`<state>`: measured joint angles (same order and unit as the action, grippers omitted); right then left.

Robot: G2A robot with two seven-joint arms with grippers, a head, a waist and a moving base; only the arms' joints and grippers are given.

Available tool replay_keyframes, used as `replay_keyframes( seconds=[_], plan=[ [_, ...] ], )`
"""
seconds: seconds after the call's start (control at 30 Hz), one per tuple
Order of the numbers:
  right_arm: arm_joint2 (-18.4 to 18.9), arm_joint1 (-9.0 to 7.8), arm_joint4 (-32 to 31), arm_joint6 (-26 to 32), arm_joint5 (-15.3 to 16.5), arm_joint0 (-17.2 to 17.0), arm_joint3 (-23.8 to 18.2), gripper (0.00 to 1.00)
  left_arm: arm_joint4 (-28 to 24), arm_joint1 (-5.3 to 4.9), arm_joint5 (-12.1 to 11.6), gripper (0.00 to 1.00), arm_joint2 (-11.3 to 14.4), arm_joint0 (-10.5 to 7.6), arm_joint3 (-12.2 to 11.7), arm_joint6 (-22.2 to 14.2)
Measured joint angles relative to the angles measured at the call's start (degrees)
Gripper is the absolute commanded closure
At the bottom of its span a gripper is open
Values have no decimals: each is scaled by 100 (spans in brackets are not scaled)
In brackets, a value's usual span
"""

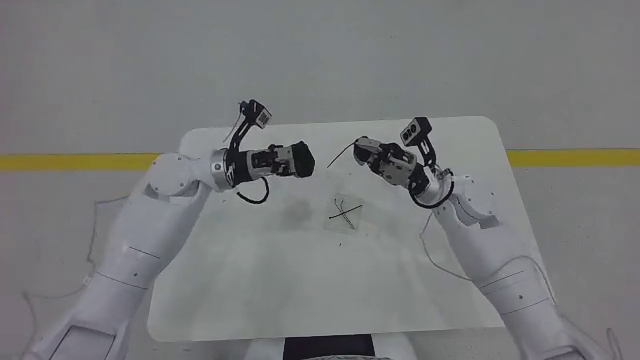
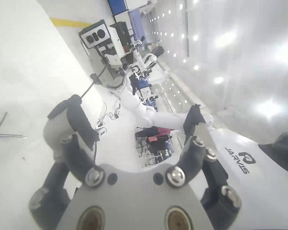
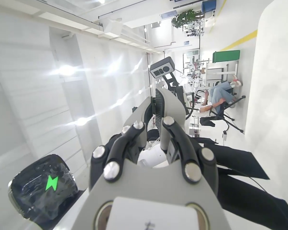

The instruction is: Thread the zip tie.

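1. Holding the zip tie [image 1: 342, 153] out toward the centre of the top view, the right gripper [image 1: 362, 148] has its fingers pressed together on one end. The free end hangs in the air, slanting to the lower left toward the other arm, probably so it can be met there.
2. Facing it from the left of the frame, the left gripper [image 1: 303, 160] has its fingers [image 2: 79, 120] spread wide with nothing between them. I judge this a ready stance for taking the loose tail.
3. Both grippers sit above the table [image 1: 250, 280], near each other but apart, which leaves room to bend the strap into a loop.
4. The tie is a thin, black, flexible strip with a slight curve. Which end carries the head is too small to tell.
5. Below centre in the top view, a few spare ties [image 1: 345, 212], equally thin and black, lie crossed on the smooth white tabletop.
6. The finger pads look dark and rubbery, mounted on grey metal links with bright screws.
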<state>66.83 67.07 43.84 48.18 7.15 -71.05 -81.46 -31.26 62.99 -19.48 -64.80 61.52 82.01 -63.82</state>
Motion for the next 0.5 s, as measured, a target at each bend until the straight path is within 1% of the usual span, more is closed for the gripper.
replay_keyframes(
  seconds=[0.03,0.1,0.13,0.17,0.23,0.3,0.4,0.5],
  plan=[
    [0,0,0,-3,1,-2,-3,100,36,-2,3,0,10,7,12,25],
    [-8,8,-7,-81,48,-43,-69,100,292,-15,2,0,38,32,28,66],
    [-13,13,-42,-131,124,-80,-129,100,428,-18,1,0,43,76,32,98],
    [-13,17,-58,-159,185,-108,-165,100,420,-19,0,0,39,116,26,111],
    [-8,30,21,-176,274,-166,-225,100,156,-20,0,0,26,215,-47,160],
    [-11,37,54,-170,288,-190,-258,100,-90,-11,0,0,20,301,-93,233],
    [-81,67,165,-163,307,-221,-289,100,-422,20,0,0,7,426,-129,313],
    [-175,107,330,-213,310,-236,-277,100,-696,74,0,0,-1,518,-169,292]
  ],
)
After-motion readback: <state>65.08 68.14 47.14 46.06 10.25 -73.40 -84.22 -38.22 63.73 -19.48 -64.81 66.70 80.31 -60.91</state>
